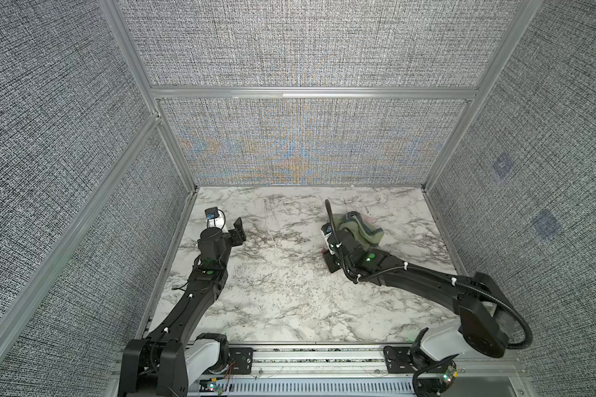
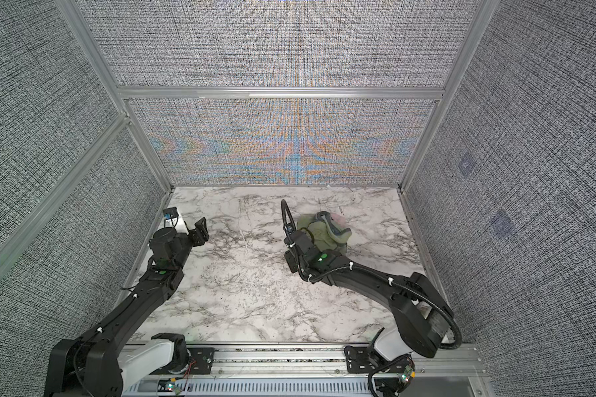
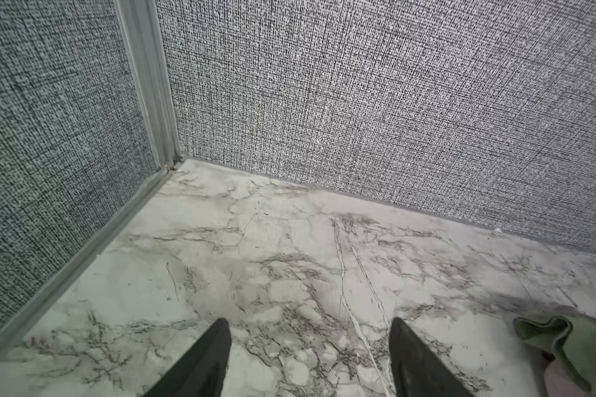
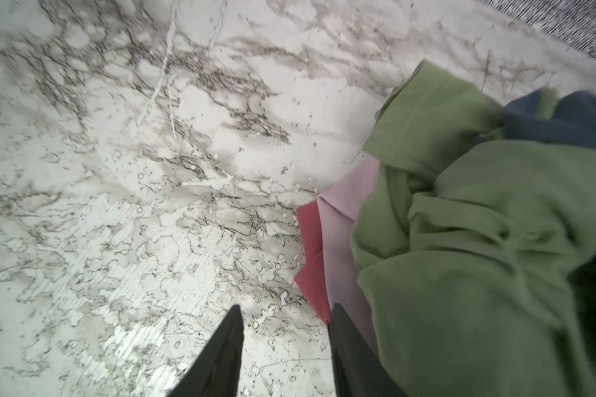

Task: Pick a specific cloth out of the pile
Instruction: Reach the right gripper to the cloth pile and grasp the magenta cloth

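At the edge of the pile [image 4: 461,240] on the counter [image 4: 117,172], right claw [image 4: 286,347] part-open, seemingly empty beside red cloth [image 4: 308,240]; could pinch overlapping pink cloth [image 4: 344,213] too.

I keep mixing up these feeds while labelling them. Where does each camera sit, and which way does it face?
Both top views: high over the robot's base, looking down and forward at the table and back wall; the left arm and right arm show, the right one at the pile.
Left wrist: on the left arm, facing the far corner over bare table; left gripper open.
Right wrist: on the right arm, low over the table; right gripper beside the cloth peeking from under the pile.
Shared: the green cloth shows in all four.
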`<state>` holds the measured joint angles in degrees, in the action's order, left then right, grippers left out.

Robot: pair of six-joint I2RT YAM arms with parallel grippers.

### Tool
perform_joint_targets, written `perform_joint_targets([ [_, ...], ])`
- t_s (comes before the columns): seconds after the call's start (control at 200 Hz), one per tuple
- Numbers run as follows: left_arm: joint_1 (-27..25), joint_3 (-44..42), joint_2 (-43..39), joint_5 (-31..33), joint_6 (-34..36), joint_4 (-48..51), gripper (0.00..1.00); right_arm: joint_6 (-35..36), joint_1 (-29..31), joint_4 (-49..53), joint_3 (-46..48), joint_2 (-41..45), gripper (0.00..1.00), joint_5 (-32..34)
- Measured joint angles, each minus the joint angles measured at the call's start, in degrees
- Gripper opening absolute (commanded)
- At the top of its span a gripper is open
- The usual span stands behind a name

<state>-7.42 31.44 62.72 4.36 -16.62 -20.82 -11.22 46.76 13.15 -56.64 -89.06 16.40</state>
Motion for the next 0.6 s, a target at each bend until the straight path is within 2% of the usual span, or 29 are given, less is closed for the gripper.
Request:
perform_joint_targets([
  [0.195,0.00,-0.07,0.50,-1.55,-1.03,0.20,0.74,-1.11,0.11,2.71,-4.57,-9.05,0.29,0.20],
  [0.595,0.00,-0.26,0.94,-1.57,-1.86,0.31,0.74,-2.91,-0.15,7.23,-10.10,-17.29,0.36,4.33],
])
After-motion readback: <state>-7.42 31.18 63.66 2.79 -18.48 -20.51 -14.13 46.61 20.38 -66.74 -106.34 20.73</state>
